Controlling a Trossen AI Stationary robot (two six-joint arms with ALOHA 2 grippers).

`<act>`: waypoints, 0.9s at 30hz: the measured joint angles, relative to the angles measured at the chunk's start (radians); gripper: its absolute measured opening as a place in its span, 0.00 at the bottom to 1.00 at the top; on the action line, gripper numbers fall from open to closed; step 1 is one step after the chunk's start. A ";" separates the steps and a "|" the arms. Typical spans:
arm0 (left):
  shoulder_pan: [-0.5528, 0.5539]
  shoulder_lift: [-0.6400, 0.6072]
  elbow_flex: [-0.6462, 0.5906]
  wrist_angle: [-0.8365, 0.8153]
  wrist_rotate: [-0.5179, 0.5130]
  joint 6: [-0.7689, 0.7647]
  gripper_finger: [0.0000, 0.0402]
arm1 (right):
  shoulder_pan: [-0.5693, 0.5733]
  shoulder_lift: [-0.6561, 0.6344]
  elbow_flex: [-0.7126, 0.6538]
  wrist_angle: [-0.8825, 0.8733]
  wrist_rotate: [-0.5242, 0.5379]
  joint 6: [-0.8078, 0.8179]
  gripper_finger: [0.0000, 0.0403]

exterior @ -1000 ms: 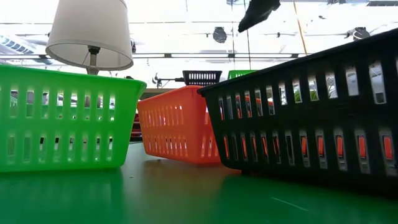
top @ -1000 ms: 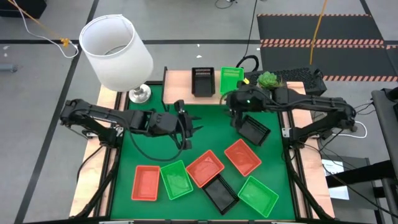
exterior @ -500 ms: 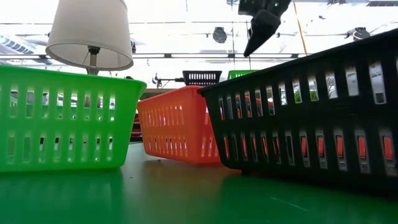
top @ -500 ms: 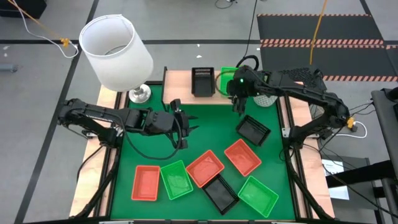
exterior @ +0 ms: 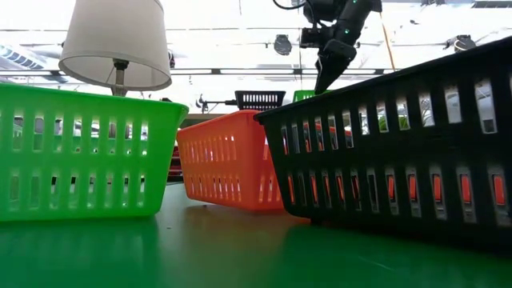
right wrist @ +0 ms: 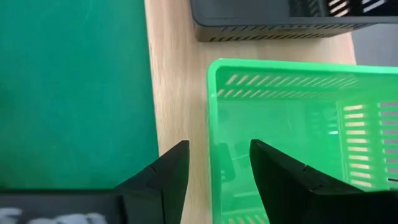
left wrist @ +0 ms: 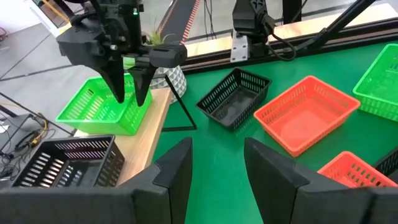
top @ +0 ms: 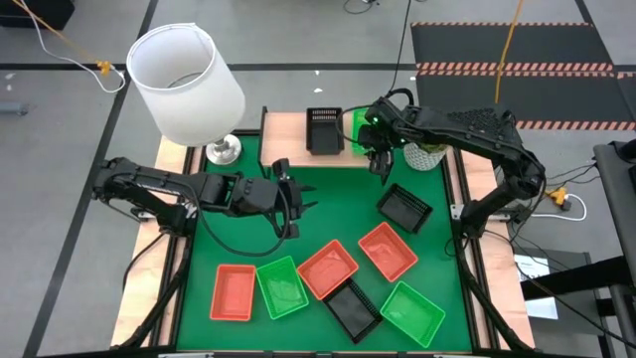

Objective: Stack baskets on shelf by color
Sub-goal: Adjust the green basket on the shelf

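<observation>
**Inspector A:** Above the shelf, at its right end, hangs the right tool, fingers apart and holding nothing. One finger sits inside the green basket, the other outside, so the near wall stands between them.

**Inspector B:** And the basket's lie?

**Inspector A:** It rests on the shelf just beside the black basket, long axis running away from the surface's front edge. The straddled wall is a short side, facing the green surface.

**Inspector B:** Which arm is nearer?

**Inspector A:** The right, plainly. The left tool, fingers also apart and empty, hovers mid-surface, well apart from the shelf.

**Inspector B:** Outstanding stock?

**Inspector A:** Seven baskets lie loose on the surface; nearest the right arm is a second black basket.
</observation>
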 joint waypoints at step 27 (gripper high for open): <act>0.000 0.000 0.000 0.000 0.002 0.000 0.37 | 0.000 -0.001 -0.001 -0.001 0.002 -0.090 0.11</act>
